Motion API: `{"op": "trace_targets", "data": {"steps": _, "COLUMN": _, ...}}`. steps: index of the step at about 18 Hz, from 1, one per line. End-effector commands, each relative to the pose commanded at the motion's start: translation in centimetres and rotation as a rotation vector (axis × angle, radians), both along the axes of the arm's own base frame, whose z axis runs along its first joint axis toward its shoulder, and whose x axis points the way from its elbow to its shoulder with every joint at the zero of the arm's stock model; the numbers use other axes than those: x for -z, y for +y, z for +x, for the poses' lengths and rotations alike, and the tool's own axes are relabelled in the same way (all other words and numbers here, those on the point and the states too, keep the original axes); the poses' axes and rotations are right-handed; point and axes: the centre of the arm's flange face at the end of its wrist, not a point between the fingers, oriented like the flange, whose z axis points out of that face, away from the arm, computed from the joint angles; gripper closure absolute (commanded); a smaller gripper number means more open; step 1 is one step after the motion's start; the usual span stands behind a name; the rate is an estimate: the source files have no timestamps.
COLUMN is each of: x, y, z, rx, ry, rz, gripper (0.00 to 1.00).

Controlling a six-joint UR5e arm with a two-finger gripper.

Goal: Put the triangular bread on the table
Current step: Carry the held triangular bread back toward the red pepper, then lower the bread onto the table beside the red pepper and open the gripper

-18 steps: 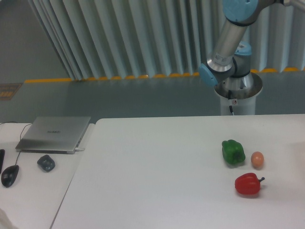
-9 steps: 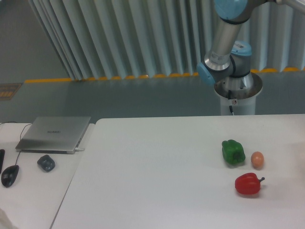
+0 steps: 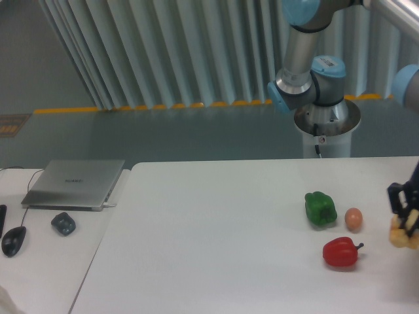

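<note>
My gripper (image 3: 406,219) has come in at the right edge of the view, its dark fingers (image 3: 397,199) pointing down. They are shut on the triangular bread (image 3: 399,233), a pale yellow-tan piece partly cut off by the frame edge. The bread hangs well above the white table (image 3: 216,248), right of the red pepper; it does not touch the surface.
A green pepper (image 3: 320,209), a small orange-tan egg (image 3: 353,219) and a red pepper (image 3: 340,252) lie on the table's right side. The robot base (image 3: 325,124) stands behind. A laptop (image 3: 75,183) and mouse (image 3: 14,241) sit on the left desk.
The gripper with the bread has entered the view at the right edge; it was out of sight before. The upper arm has swung to the left.
</note>
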Motion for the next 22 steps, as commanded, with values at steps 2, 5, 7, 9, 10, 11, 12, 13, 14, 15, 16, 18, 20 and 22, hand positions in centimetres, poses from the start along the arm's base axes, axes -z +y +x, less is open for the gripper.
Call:
{"op": "trace_targets", "data": {"steps": 2, "x": 1.3, "y": 1.4, "z": 1.4, "rx": 0.039, "ry": 0.070, "rz": -0.080, "gripper": 0.80}}
{"op": "trace_targets", "data": {"steps": 5, "x": 3.1, "y": 1.5, "z": 2.1, "rx": 0.042, "ry": 0.161, "rz": -0.056, "gripper": 0.79}}
{"op": "trace_targets", "data": {"steps": 7, "x": 3.5, "y": 1.4, "z": 2.1, "rx": 0.042, "ry": 0.180, "rz": -0.045, "gripper": 0.79}}
{"op": "trace_targets", "data": {"steps": 9, "x": 3.8, "y": 1.3, "z": 2.2, "rx": 0.045, "ry": 0.179, "rz": -0.054, "gripper": 0.77}}
{"op": "trace_targets", "data": {"steps": 10, "x": 4.1, "y": 1.3, "z": 2.2, "rx": 0.045, "ry": 0.177, "rz": -0.056, "gripper": 0.77}}
{"op": "trace_targets", "data": {"steps": 11, "x": 4.3, "y": 1.1, "z": 2.0, "rx": 0.039, "ry": 0.174, "rz": -0.060, "gripper": 0.72}}
{"op": "trace_targets", "data": {"steps": 12, "x": 4.4, "y": 1.0, "z": 1.8, "rx": 0.034, "ry": 0.179, "rz": -0.067, "gripper": 0.67}}
{"op": "trace_targets", "data": {"steps": 13, "x": 4.6, "y": 0.6, "z": 1.6, "rx": 0.031, "ry": 0.186, "rz": -0.084, "gripper": 0.66}}
{"op": "trace_targets", "data": {"steps": 14, "x": 5.0, "y": 0.3, "z": 1.6, "rx": 0.031, "ry": 0.193, "rz": -0.104, "gripper": 0.63}}
{"op": "trace_targets", "data": {"steps": 15, "x": 5.1, "y": 0.2, "z": 1.5, "rx": 0.030, "ry": 0.199, "rz": -0.115, "gripper": 0.45}}
{"op": "trace_targets", "data": {"steps": 16, "x": 5.2, "y": 0.2, "z": 1.4, "rx": 0.034, "ry": 0.207, "rz": -0.117, "gripper": 0.00}}
{"op": "trace_targets", "data": {"steps": 18, "x": 5.0, "y": 0.2, "z": 1.3, "rx": 0.033, "ry": 0.212, "rz": -0.116, "gripper": 0.00}}
{"op": "trace_targets", "data": {"steps": 20, "x": 5.0, "y": 0.3, "z": 1.3, "rx": 0.030, "ry": 0.212, "rz": -0.112, "gripper": 0.00}}
{"op": "trace_targets", "data": {"steps": 22, "x": 4.7, "y": 0.5, "z": 1.3, "rx": 0.031, "ry": 0.224, "rz": -0.097, "gripper": 0.00}}
